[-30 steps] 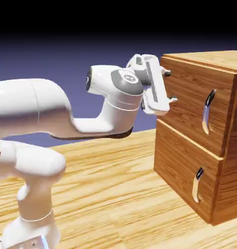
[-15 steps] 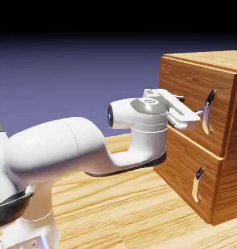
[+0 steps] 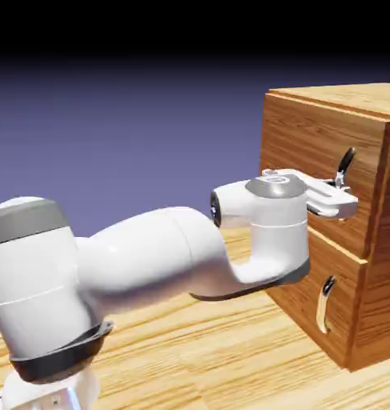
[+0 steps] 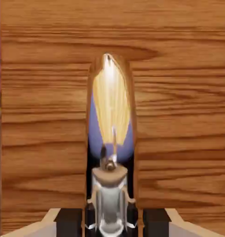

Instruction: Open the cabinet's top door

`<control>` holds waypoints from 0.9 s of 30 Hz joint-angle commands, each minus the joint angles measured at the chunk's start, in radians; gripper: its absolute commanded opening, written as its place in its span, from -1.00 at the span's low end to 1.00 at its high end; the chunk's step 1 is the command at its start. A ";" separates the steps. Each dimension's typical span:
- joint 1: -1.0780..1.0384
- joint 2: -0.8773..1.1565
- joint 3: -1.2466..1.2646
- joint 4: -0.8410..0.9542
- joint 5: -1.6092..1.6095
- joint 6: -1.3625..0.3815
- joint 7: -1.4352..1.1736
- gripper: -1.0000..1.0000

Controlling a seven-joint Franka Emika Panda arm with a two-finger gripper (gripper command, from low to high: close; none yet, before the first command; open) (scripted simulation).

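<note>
The brown wood-grain cabinet (image 3: 354, 97) stands at the exterior view's right. Its top door (image 3: 302, 140) looks closed and flush with the front. My gripper (image 3: 339, 193) reaches level against this door and is shut on the middle of its curved silver handle (image 3: 345, 164). Only the handle's upper end shows above the hand. In the hand view the handle (image 4: 110, 106) runs up the middle of the door (image 4: 179, 115), shiny and mirror-like. There my gripper (image 4: 110, 218) clasps its middle, with a dark fingertip (image 4: 90, 216) on each side.
Below the top door is the smaller lower panel (image 3: 298, 284) with its short silver handle (image 3: 324, 304). The wooden table (image 3: 190, 352) stretches under my arm (image 3: 150, 260), which spans from the lower left to the cabinet.
My hand came down from the door's upper left corner and moved right to the handle. The jaws, open before, have closed on it. The door has not moved.
</note>
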 commanded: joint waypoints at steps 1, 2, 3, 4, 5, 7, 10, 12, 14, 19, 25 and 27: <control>-0.035 0.019 0.023 -0.034 0.005 -0.025 0.024 -1.00; -0.066 0.019 0.045 -0.070 0.024 -0.056 0.020 -1.00; -0.100 0.041 0.070 -0.098 0.031 -0.075 0.045 -1.00; -0.126 0.073 0.090 -0.109 0.025 -0.078 0.088 -1.00; -0.156 0.106 0.114 -0.123 0.022 -0.084 0.131 -1.00; -0.223 0.109 0.173 -0.192 0.071 -0.140 0.126 -1.00; -0.321 0.095 0.272 -0.300 0.162 -0.236 0.102 -1.00; -0.379 0.077 0.343 -0.372 0.233 -0.305 0.084 -1.00; -0.426 0.054 0.416 -0.437 0.308 -0.375 0.065 -1.00; -0.487 -0.006 0.597 -0.569 0.509 -0.553 0.027 -1.00; -0.466 -0.044 0.814 -0.660 0.767 -0.771 0.013 -1.00; -0.443 -0.041 0.884 -0.673 0.854 -0.842 0.018 -1.00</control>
